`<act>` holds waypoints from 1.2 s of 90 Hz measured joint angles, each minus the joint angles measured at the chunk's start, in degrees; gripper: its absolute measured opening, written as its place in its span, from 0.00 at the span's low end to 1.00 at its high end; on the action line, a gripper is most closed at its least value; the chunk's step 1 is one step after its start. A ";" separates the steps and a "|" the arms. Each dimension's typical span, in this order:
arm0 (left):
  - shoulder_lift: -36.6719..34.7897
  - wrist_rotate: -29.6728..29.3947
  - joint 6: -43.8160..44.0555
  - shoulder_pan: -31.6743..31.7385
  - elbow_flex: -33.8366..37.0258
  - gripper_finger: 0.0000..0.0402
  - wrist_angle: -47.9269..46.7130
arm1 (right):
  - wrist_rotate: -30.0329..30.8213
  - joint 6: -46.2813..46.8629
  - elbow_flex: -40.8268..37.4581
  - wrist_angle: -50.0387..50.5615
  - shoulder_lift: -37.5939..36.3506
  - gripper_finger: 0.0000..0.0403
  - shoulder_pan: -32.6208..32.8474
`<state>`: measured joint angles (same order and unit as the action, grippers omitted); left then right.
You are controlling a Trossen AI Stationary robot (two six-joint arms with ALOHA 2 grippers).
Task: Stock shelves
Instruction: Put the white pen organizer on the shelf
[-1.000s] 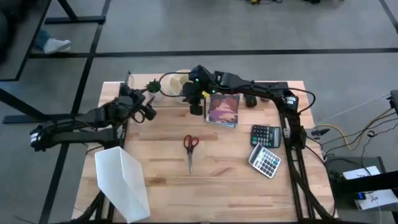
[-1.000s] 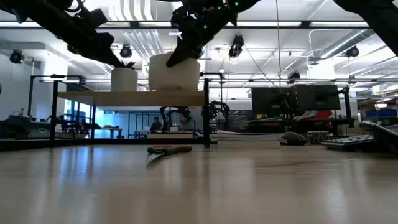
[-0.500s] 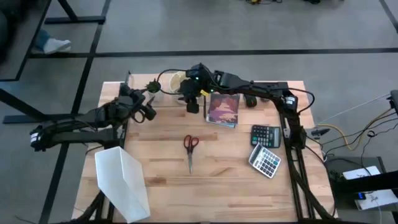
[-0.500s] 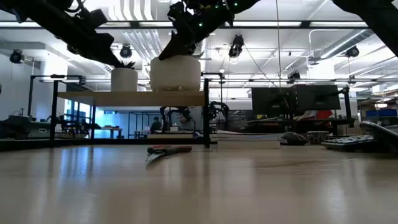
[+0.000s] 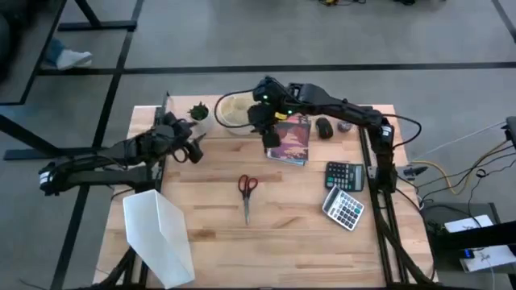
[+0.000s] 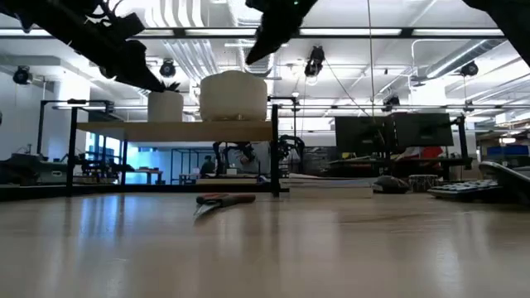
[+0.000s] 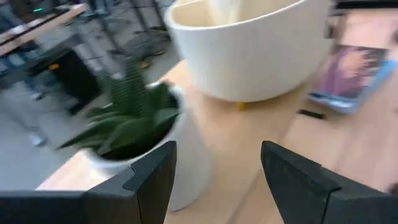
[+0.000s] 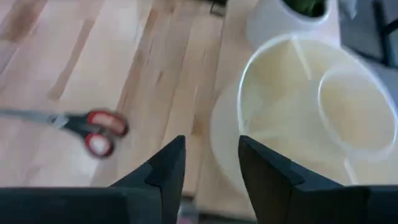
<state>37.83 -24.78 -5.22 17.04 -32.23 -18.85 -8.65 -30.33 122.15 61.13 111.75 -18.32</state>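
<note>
Currently, stocking step: white bowl (image 6: 233, 96) on the shelves (image 6: 186, 131), upper centre of high frame, beside potted plant (image 7: 134, 118). Right gripper (image 5: 270, 133) empty, fingers apart. Left gripper (image 7: 214, 171) fingers apart, idle. Next likely: fetch book (image 5: 290, 141).

The shelves (image 6: 186, 131) at the desk's (image 5: 218, 234) far edge carry a cream bowl (image 6: 233, 95) and potted plant (image 6: 166, 103); scissors (image 5: 246, 192), book (image 5: 290, 141), calculators (image 5: 344, 189) lie on the desk.
</note>
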 joint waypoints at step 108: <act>14.57 -5.05 -1.68 0.11 0.00 0.55 13.71 | 2.21 10.07 -4.31 -10.39 3.32 0.01 -4.21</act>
<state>52.40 -29.83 -6.90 17.15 -32.23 -5.14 -6.44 -20.26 117.84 50.74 115.07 -22.53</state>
